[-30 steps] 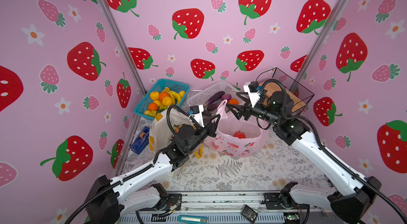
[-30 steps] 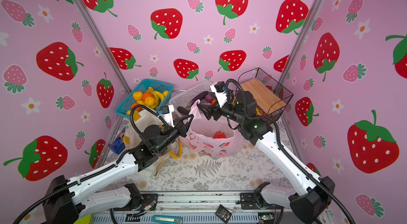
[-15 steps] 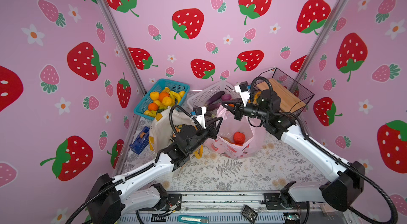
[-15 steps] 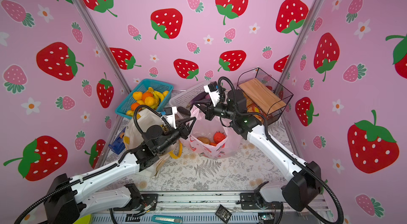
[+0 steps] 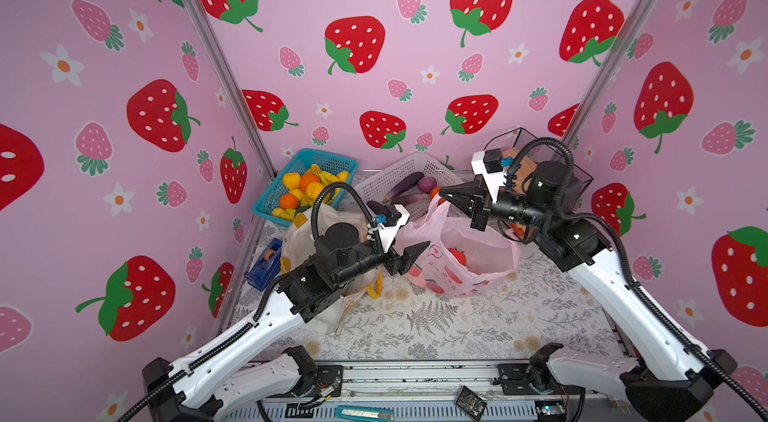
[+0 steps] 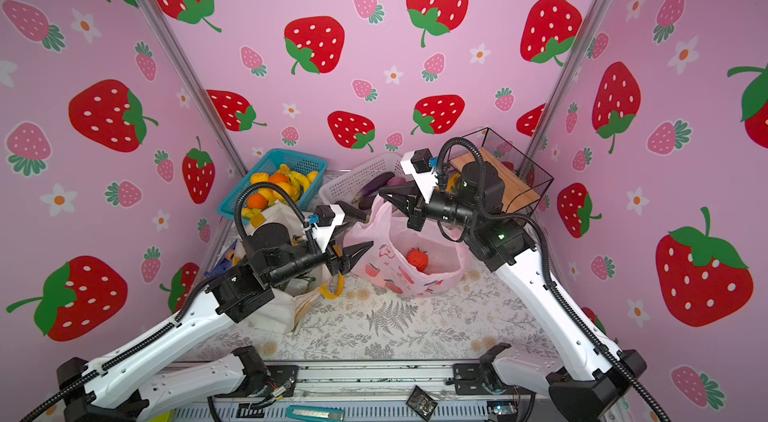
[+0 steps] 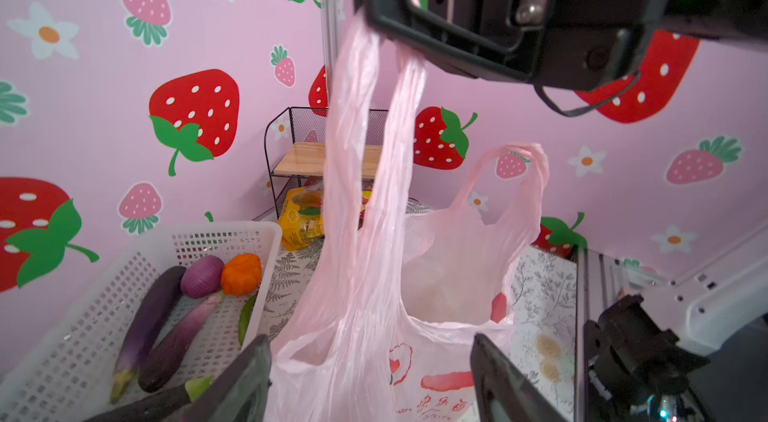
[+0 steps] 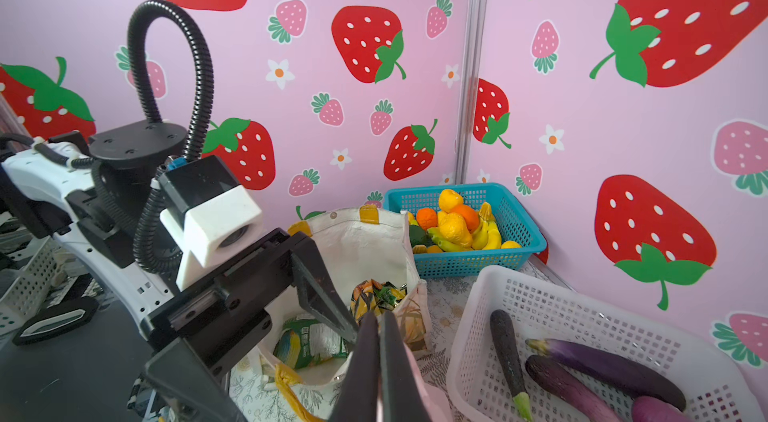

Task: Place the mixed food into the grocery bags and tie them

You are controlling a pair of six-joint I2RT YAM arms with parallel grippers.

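The floral tabletop [image 5: 436, 328] carries both bags. At its left stands the tall white fabric tote with yellow handles [image 8: 365, 245], mouth open. Just beside it, in the middle, sits the thin translucent pink plastic bag with red fruit print [image 5: 478, 249].

I judge that I am at the start of tying this pink bag. My right gripper [image 5: 441, 191] is clenched on one pink handle loop [image 7: 374, 129], drawn up taut. The left wrist camera shows that pinch plainly, while in both top views the black fingers cover it. My left gripper [image 7: 370, 378] is released, jaws spread and empty, just beside the bag's near wall.

The second handle loop [image 7: 515, 158] stands free on the side of the bag away from that gripper. Next I would need to carry the left jaws across the mouth to that loop and close on it without snagging the thin film.

Only the right wrist camera looks into the tote, where crinkly green and yellow snack packets [image 8: 309, 341] lie low. A red toy vegetable [image 6: 417, 260] lies inside the pink bag. It is clear in both top views but a mere sliver from the left wrist.
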